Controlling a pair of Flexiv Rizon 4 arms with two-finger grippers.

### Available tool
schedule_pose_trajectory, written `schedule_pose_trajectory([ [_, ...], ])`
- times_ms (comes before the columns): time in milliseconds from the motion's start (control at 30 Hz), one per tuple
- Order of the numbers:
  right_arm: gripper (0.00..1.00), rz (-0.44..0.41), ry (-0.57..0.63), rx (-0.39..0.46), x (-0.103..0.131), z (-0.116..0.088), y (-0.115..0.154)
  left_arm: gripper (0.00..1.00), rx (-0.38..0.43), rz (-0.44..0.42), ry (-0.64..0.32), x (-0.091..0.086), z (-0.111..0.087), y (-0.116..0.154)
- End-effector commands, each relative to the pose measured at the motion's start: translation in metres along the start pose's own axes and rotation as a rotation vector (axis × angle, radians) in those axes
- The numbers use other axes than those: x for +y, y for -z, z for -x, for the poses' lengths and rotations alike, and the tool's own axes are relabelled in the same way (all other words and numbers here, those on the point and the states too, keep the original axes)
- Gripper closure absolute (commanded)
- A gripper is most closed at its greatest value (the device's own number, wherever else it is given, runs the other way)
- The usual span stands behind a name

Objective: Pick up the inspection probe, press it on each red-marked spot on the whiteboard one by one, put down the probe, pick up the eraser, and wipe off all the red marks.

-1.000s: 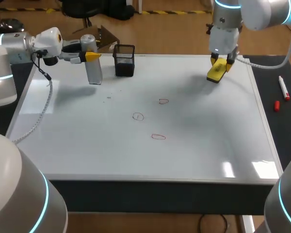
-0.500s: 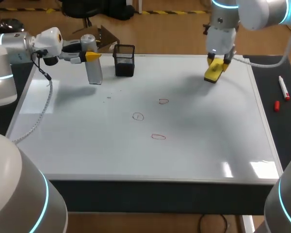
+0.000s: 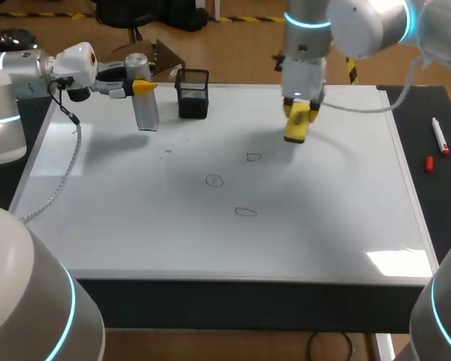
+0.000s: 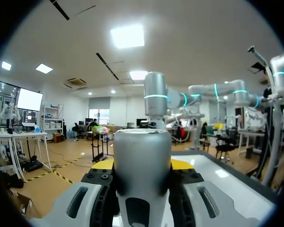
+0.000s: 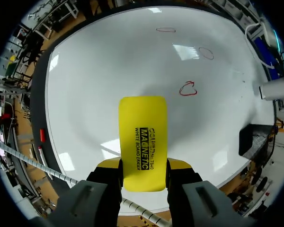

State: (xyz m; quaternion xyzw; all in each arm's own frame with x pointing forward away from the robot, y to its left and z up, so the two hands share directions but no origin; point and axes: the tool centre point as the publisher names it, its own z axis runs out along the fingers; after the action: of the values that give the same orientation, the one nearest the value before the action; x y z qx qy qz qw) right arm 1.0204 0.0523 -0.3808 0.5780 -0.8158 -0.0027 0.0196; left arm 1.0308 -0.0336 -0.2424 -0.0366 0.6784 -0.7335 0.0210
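Observation:
My left gripper [image 3: 139, 87] is shut on the grey cylindrical inspection probe [image 3: 144, 105], which hangs upright over the whiteboard's [image 3: 135, 226] far left part; in the left wrist view the probe [image 4: 142, 170] fills the gap between the fingers. My right gripper [image 3: 298, 111] is shut on the yellow eraser [image 3: 297, 124], held above the board just beyond and right of the nearest red mark [image 3: 253, 157]. Two more red marks [image 3: 214, 180] [image 3: 245, 211] lie toward the middle. In the right wrist view a red mark [image 5: 187, 89] lies off to the right of the eraser's far end.
A black mesh cup [image 3: 193, 93] stands at the board's far edge beside the probe. A red-capped marker [image 3: 440, 136] and a small red cap [image 3: 428, 163] lie on the dark surface right of the board.
My right arm has carried the eraser left from the board's far right corner toward the red marks. The left arm and probe have stayed still.

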Motion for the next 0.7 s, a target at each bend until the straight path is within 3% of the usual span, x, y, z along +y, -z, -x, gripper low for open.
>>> schedule_pose_trajectory([
  [33, 1.0, -0.031, 0.038, -0.001, 0.022, 0.014, 0.009, 1.0, -0.001, -0.001, -0.002, -0.001, 0.0, 0.0],
  [333, 1.0, -0.069, 0.122, -0.029, 0.063, 0.051, 0.018, 1.0, -0.001, -0.001, -0.002, -0.001, 0.0, 0.0],
  [700, 1.0, -0.075, 0.225, -0.024, 0.107, 0.106, 0.002, 1.0, -0.001, -0.001, -0.002, -0.001, 0.0, 0.0],
])
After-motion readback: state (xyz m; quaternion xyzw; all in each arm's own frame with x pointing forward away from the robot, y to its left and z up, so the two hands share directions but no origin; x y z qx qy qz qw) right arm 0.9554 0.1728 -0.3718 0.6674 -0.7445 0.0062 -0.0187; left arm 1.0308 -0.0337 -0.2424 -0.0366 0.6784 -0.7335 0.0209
